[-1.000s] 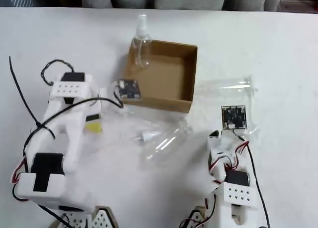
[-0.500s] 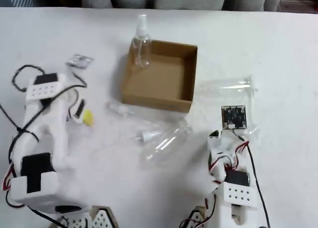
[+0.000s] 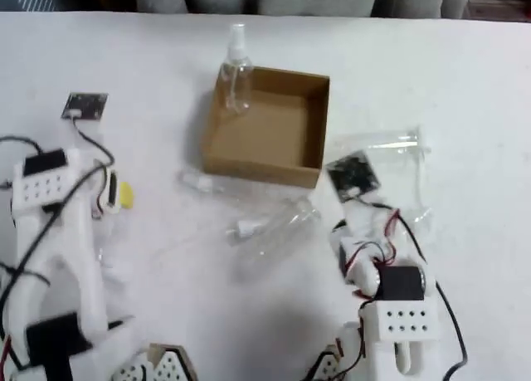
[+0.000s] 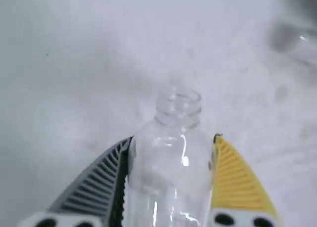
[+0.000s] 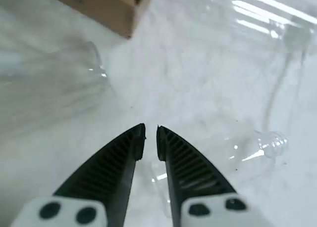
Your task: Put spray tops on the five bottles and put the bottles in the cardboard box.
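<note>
Since the bottle (image 4: 168,162) pinched in your left gripper (image 4: 173,139) is clear, smooth and bare at the neck, the main risk is that it twists or slides between the grey and yellow fingers once a spray top is pushed onto it; the fingers clasp it just below the shoulder, so a push from above could tip it. It sits over bare table (image 3: 166,90) at the left, well apart from the cardboard box (image 3: 257,169). Your right gripper (image 5: 151,130) is pressed nearly together on nothing, so it must spread before it can take a top, and a low sweep could knock the loose bottle (image 5: 267,142) lying near it and send it rolling. From above you get what neither wrist gives you: the box layout, 1 capped bottle (image 3: 236,70) at the box's far corner (inside or just behind, I can't tell), and a lying bottle (image 3: 286,223) between the arms, probably with a spray top (image 3: 243,228) at its end. The left wrist view alone makes the open neck and the grip plain; from above the held bottle is barely discernible.
</note>
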